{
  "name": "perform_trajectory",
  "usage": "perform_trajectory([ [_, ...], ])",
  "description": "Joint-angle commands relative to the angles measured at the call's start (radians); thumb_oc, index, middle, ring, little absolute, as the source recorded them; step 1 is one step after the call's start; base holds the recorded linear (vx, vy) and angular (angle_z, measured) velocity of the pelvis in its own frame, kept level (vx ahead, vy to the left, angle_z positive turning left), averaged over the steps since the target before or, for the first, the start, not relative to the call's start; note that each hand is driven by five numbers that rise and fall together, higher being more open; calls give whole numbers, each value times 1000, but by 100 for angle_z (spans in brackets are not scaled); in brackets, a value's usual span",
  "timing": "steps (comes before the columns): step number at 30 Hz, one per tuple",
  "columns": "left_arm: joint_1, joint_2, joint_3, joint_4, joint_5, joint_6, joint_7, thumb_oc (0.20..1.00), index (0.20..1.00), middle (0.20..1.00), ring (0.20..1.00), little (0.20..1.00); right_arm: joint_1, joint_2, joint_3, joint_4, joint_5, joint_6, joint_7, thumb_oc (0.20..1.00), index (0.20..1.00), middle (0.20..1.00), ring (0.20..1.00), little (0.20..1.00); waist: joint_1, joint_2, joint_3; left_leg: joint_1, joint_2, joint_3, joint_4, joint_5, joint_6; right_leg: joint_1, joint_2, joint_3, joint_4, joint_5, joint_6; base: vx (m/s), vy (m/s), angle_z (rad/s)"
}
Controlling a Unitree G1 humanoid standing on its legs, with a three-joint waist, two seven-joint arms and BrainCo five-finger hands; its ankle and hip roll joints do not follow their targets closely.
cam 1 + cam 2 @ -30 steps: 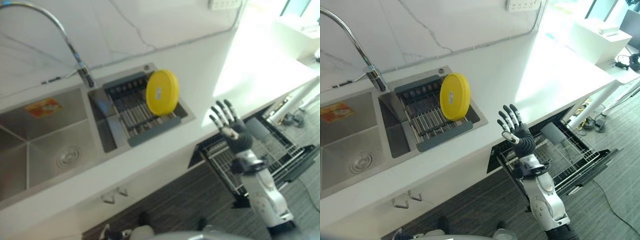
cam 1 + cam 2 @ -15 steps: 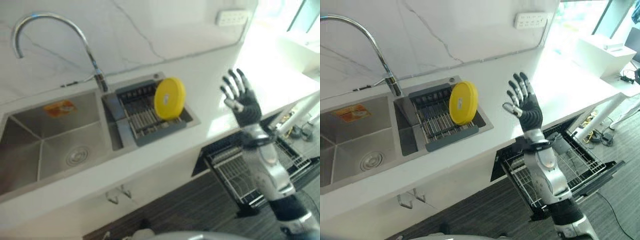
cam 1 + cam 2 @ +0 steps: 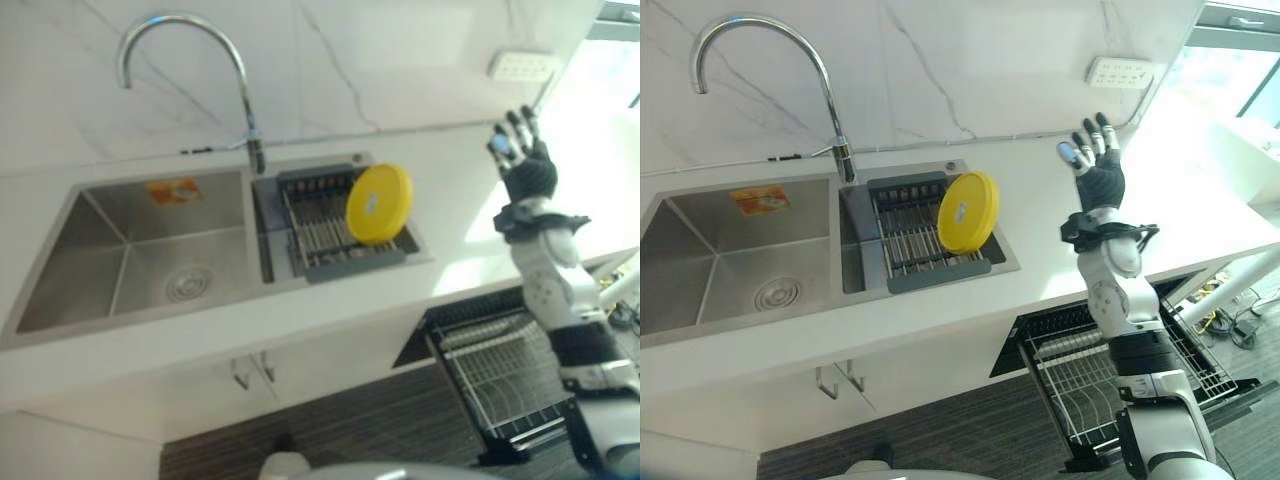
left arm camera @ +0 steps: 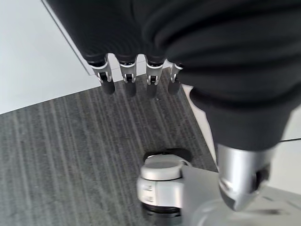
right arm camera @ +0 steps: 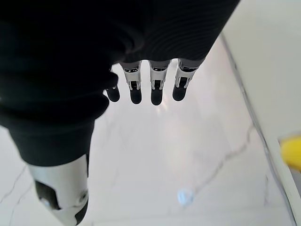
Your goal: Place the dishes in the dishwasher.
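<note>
A yellow plate (image 3: 968,212) stands on edge in the grey drying rack (image 3: 910,235) set in the right sink basin. My right hand (image 3: 1098,170) is raised above the white counter (image 3: 1040,200), to the right of the plate and apart from it. It is open with fingers spread and holds nothing. A sliver of the plate (image 5: 292,151) shows past the right hand's fingers (image 5: 155,87). The dishwasher's wire rack (image 3: 1085,375) is pulled out below the counter. My left hand (image 4: 136,75) hangs open over the floor.
A tall curved faucet (image 3: 770,50) rises behind the sink. The left steel basin (image 3: 730,270) has a drain and an orange sticker. A wall socket (image 3: 1122,72) sits above the counter's back right. Dark striped flooring (image 3: 940,440) lies below.
The camera has shifted. My right hand has risen from beside the dishwasher rack to above the counter, staying open. The plate remains in the drying rack.
</note>
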Motion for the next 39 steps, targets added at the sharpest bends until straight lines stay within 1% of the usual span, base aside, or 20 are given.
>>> perform_trajectory([
  [1,-57,21,-28,60,-25,-5,-14,1000,1000,1000,1000,1000,-106,-79,-44,23,47,-22,9,1000,1000,1000,1000,1000,38,45,-3,-10,72,31,40,-74,-22,-14,-80,-85,104,-104,31,34,-4,5],
  [8,-52,45,-33,57,-17,-5,-24,1000,1000,1000,1000,1000,-183,-137,-58,202,61,-12,43,1000,1000,1000,1000,1000,69,53,3,-30,68,13,48,-65,-23,1,-85,-102,111,-111,33,54,-13,10],
  [11,-53,55,-33,50,-15,-4,-28,1000,1000,1000,1000,1000,-200,-142,-51,242,55,-4,52,1000,1000,1000,1000,1000,78,58,9,-43,64,5,55,-64,-22,4,-89,-107,116,-115,34,35,-18,11],
  [17,-59,71,-42,41,9,-6,-22,1000,1000,1000,1000,1000,-223,-126,-40,316,53,0,81,1000,1000,1000,1000,1000,95,73,20,-69,60,-7,71,-58,-20,11,-100,-116,129,-123,35,50,-10,11],
  [22,-60,78,-42,31,4,-9,-29,1000,1000,1000,1000,1000,-227,-113,-41,335,49,-11,82,1000,1000,1000,1000,1000,107,88,38,-98,58,-20,86,-52,-21,13,-107,-122,144,-135,36,27,-1,11],
  [27,-61,83,-41,24,31,-19,-19,1000,1000,1000,1000,1000,-218,-94,-46,343,46,-24,78,1000,1000,1000,1000,1000,114,93,48,-128,52,-33,103,-46,-16,5,-111,-118,151,-135,36,32,-26,12],
  [28,-65,89,-42,23,48,2,9,1000,1000,1000,1000,1000,-212,-84,-45,337,40,-29,75,1000,1000,1000,1000,1000,116,96,53,-140,51,-36,112,-45,-14,2,-115,-115,157,-137,37,44,-42,11],
  [29,-64,90,-42,22,49,5,13,1000,1000,1000,1000,1000,-211,-83,-45,337,40,-30,74,1000,1000,1000,1000,1000,116,96,56,-136,51,-35,112,-48,-16,4,-116,-114,160,-141,37,28,-45,13],
  [30,-68,97,-44,26,66,19,38,1000,1000,1000,1000,1000,-213,-79,-43,336,46,-36,73,1000,1000,1000,1000,1000,117,98,60,-147,50,-37,118,-46,-16,0,-119,-112,164,-142,39,-7,-20,13],
  [32,-83,104,-47,29,91,22,49,1000,1000,1000,1000,1000,-220,-67,-39,324,48,-30,62,1000,1000,1000,1000,1000,115,106,69,-168,49,-43,125,-38,-14,-11,-124,-108,171,-140,41,-13,-9,3],
  [35,-94,109,-60,24,97,14,55,1000,1000,1000,1000,1000,-224,-59,-34,331,46,-34,64,1000,1000,1000,1000,1000,116,110,79,-177,43,-47,128,-36,-11,-12,-128,-105,173,-140,45,0,0,0],
  [39,-92,113,-61,20,87,19,52,1000,1000,1000,1000,1000,-224,-47,-33,334,40,-38,71,1000,1000,1000,1000,1000,120,110,84,-187,41,-47,131,-32,-10,-10,-131,-104,173,-140,47,0,0,0],
])
